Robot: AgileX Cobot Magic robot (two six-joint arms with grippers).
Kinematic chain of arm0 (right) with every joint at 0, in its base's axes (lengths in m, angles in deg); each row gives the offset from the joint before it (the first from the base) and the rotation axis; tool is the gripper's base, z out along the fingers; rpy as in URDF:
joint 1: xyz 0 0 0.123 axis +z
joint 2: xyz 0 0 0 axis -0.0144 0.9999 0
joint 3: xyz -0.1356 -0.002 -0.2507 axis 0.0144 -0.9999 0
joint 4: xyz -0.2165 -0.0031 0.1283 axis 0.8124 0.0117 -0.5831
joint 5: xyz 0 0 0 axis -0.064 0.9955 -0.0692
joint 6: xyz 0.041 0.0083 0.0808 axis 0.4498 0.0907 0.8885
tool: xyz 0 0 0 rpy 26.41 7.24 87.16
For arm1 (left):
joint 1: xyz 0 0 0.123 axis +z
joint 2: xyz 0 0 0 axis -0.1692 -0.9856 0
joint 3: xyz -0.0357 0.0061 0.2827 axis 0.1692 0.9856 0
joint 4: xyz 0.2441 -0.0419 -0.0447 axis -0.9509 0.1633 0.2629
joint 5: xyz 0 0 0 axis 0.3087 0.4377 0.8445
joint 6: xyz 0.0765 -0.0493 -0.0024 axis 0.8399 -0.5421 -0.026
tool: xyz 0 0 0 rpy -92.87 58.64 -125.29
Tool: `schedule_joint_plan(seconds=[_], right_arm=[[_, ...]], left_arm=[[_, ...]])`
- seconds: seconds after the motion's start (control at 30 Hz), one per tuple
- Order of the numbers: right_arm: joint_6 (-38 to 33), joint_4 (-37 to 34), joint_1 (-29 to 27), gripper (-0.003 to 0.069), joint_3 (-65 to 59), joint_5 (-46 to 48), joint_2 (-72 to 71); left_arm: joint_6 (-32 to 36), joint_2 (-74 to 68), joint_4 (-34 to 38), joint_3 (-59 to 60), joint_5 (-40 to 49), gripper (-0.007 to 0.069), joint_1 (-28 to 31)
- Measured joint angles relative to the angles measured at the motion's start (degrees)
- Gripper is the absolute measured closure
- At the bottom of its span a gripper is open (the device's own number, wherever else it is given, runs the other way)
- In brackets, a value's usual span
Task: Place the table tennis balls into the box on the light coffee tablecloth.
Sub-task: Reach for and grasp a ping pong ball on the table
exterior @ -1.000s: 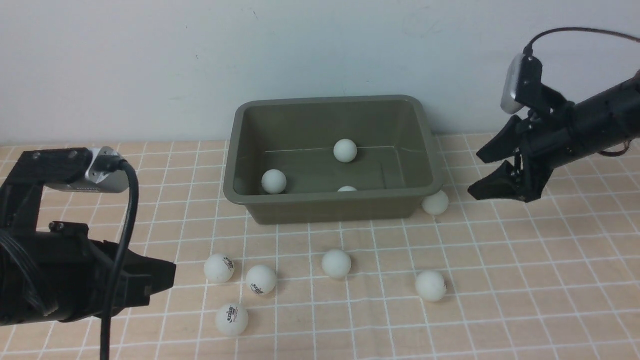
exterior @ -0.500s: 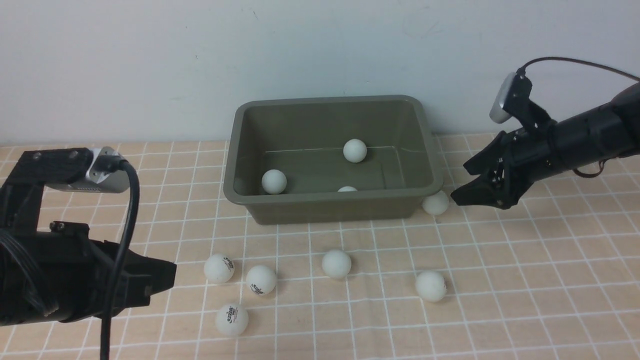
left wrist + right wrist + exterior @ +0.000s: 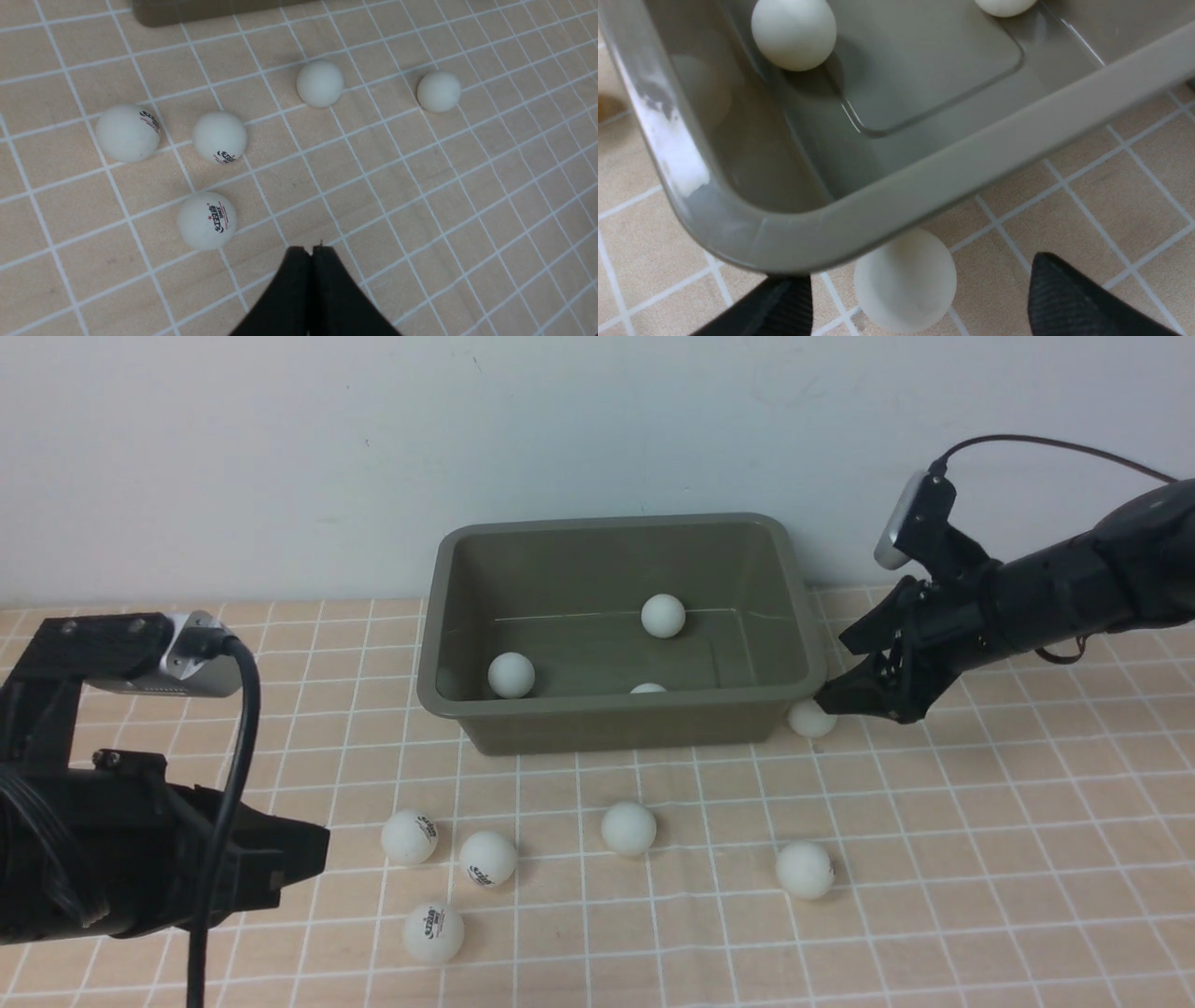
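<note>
Front view: right gripper spread wide at the box corner, by one ball on the tablecloth; three balls inside. Only the right wrist view shows that ball between the fingers, untouched. Only the left wrist view shows left gripper pressed together near five loose balls.

right tool dropped to ball by box, inner ball rolled right
</note>
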Motion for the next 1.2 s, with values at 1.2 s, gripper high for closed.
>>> schedule_joint_plan(seconds=[1.2], right_arm=[[-0.53, -4.97, 1.83, 0.0318, 0.00, -2.32, 5.85]], left_arm=[[0.02, 0.00, -0.06, 0.00, 0.00, 0.0693, 0.00]])
